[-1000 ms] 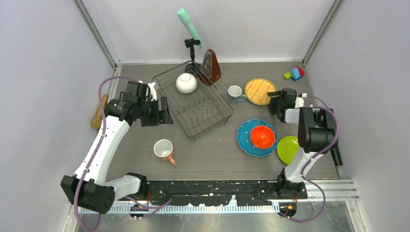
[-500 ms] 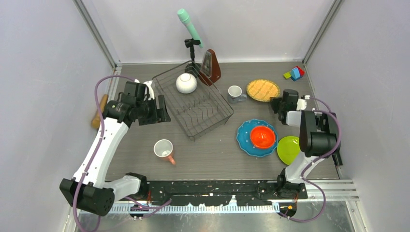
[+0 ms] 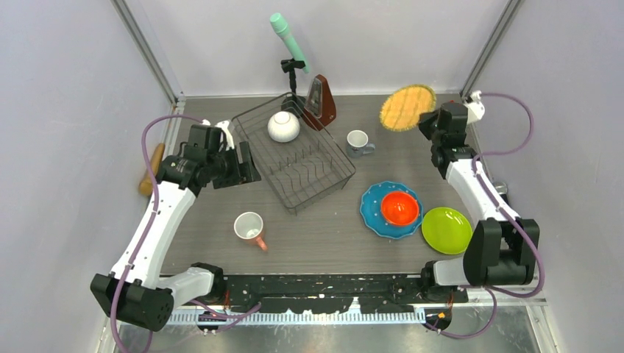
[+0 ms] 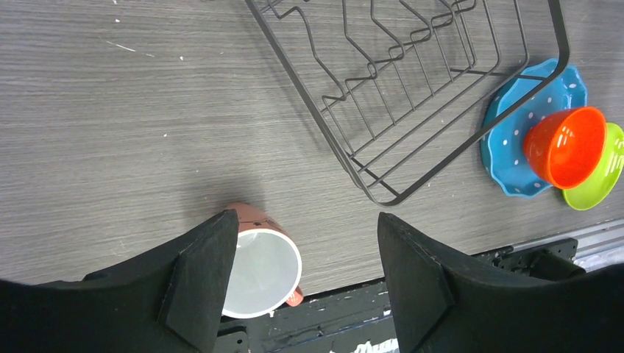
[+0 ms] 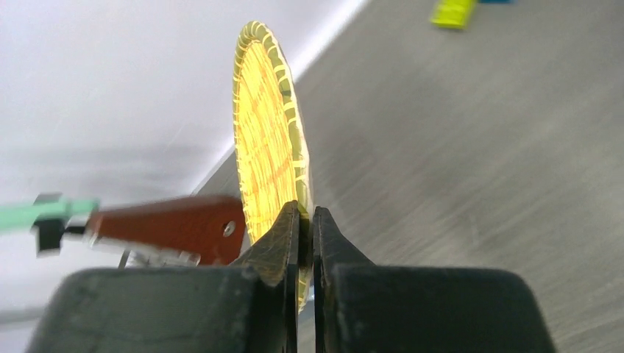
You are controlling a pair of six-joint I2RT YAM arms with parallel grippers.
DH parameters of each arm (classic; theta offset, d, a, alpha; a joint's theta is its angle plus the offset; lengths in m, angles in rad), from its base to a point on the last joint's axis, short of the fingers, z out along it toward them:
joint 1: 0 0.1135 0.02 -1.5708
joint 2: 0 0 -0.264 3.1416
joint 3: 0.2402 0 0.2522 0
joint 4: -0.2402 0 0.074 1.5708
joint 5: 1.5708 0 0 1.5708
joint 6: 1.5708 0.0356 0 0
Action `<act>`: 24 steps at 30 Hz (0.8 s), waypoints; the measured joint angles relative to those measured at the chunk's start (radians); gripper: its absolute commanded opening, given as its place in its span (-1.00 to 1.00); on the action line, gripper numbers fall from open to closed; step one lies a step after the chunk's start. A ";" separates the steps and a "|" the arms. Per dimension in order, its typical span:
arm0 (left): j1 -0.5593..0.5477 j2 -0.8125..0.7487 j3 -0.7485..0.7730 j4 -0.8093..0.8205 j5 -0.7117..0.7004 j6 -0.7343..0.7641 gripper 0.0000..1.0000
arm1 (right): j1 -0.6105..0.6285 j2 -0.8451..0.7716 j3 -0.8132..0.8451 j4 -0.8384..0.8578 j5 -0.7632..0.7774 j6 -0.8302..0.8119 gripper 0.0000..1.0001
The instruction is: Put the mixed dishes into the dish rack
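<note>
**While Right Fingers (image 3: 425, 123) Grasp Yellow Woven-Pattern Plate (image 3: 406, 107): Positions of Dishes and Dish Rack (image 3: 309, 175)**

Where the right wrist view shows the plate edge-on, its rim sits pinched between the two clenched right fingers, with the rest of the plate standing upright beyond the tips. The top view places this plate at the far right of the bench (image 3: 316, 239), raised against the back wall, well apart from the dish rack.

Left fingers (image 3: 246, 168) are spread apart and grasp nothing. They hover just beside the left wall of the dish rack. In the left wrist view, the pink mug (image 3: 249, 226) stands below them on the bench, close to one finger, and a corner of the rack lies ahead of them.

Dish positions:
- White bowl (image 3: 283, 126): inside the rack, at its far end.
- Small grey mug (image 3: 357, 141): on the bench, just right of the rack.
- Orange bowl (image 3: 400, 207): resting on the blue white-dotted plate (image 3: 374, 212), right of the rack's near corner.
- Lime green plate (image 3: 447, 230): just beside the blue plate, to its right.

Brown metronome (image 3: 321, 103) stands at the rack's far right corner. Wooden rolling pin (image 3: 151, 170) lies at the left edge of the bench.
</note>
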 measured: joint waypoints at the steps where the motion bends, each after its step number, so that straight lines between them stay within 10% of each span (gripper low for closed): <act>1: 0.000 0.000 -0.001 0.003 0.001 -0.002 0.43 | 0.026 -0.014 0.028 -0.011 -0.006 -0.048 -0.99; 24: 0.000 -0.033 -0.079 0.079 0.010 -0.025 0.40 | 0.587 0.084 0.432 -0.410 -0.142 -0.882 -0.99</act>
